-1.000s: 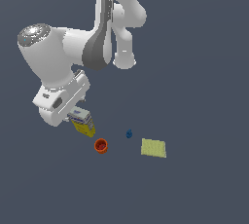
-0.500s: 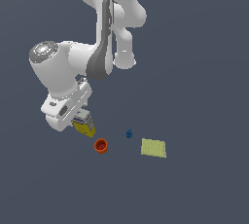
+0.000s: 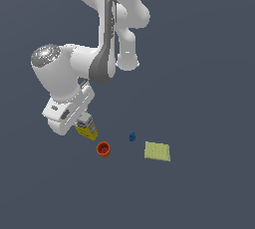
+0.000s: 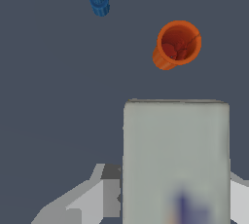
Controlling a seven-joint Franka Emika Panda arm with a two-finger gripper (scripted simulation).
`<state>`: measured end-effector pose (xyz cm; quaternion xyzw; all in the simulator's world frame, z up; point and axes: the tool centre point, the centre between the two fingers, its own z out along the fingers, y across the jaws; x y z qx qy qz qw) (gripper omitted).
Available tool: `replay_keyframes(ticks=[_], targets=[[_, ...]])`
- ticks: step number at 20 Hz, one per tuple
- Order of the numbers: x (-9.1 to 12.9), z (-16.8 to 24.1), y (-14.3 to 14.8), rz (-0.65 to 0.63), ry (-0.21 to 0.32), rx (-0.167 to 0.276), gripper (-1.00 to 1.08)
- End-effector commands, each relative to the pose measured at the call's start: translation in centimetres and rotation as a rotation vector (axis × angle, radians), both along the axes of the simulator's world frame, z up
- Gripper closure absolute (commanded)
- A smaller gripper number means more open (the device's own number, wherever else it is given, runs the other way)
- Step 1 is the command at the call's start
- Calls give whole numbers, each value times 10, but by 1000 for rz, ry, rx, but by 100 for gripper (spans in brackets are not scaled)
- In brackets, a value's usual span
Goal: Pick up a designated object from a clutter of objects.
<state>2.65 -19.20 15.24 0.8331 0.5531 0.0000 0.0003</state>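
Carton [image 3: 86,126] stands under the arm's [image 3: 64,76] wrist, on the exterior view's left, with its pale top filling much of the wrist view. The gripper [image 4: 170,196] sits around it, one finger [image 4: 95,194] on each side; I cannot tell if they touch it. The pad [image 3: 157,151] lies well apart. The cup [image 3: 103,149] is near the carton. The blue item [image 3: 132,136] lies between cup and pad.

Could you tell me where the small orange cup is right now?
The orange cup stands low on the exterior view's left, between the carton and the blue item.
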Motion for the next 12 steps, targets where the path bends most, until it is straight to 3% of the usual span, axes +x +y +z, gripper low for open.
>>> replay_keyframes(ticks=[1, 12], targets=[[0, 0, 0, 0, 0, 0, 108], [-6, 15, 3, 0, 0, 0, 108]])
